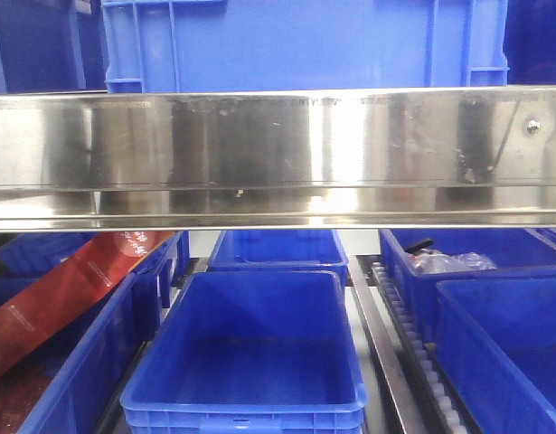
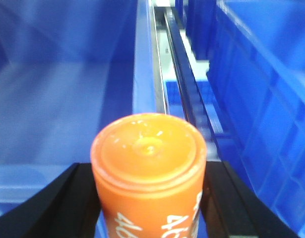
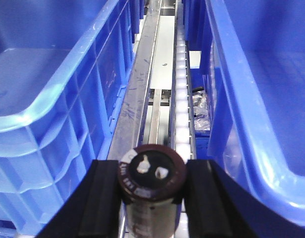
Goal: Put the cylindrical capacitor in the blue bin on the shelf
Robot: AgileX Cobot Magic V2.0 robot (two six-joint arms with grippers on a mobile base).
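Observation:
In the right wrist view, the cylindrical capacitor (image 3: 151, 169), dark with two pale terminals on its end, sits between the black fingers (image 3: 106, 193) of my right gripper (image 3: 153, 174), which is shut on it. It hangs over the roller track (image 3: 182, 89) of the shelf (image 1: 278, 149), between two blue bins (image 3: 48, 99) (image 3: 271, 99). My left gripper (image 2: 148, 173) is shut on an orange cylinder with white print (image 2: 148, 148), above the near right corner of a blue bin (image 2: 53, 99). Neither gripper shows in the front view, where an empty blue bin (image 1: 250, 344) stands in the middle.
The broad steel front rail crosses the front view, with a blue crate (image 1: 305, 41) on the tier above. A left bin holds red packaging (image 1: 70, 289); a back right bin holds bagged parts (image 1: 454, 262). Bin walls stand close on both sides.

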